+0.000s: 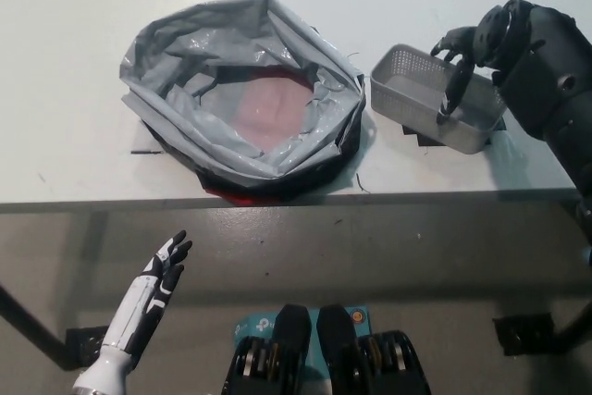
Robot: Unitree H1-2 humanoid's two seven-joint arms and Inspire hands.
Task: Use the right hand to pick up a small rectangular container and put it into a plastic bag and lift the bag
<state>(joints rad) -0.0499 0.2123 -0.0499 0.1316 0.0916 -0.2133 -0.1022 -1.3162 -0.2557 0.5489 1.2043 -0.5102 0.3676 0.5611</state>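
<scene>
A small rectangular grey mesh container (421, 94) sits on the white table, right of the bag. The grey plastic bag (245, 94) lies open, mouth up, with a pinkish bottom showing. My black right hand (460, 67) hovers over the container's right half with fingers spread and pointing down into it; it is open and holds nothing. My white left hand (157, 289) rests open below the table's front edge at lower left.
The white table (74, 136) has its front edge running across the middle of the picture. Black tape marks lie near the bag's left side (145, 151) and under the container (413, 139). A dark floor lies below.
</scene>
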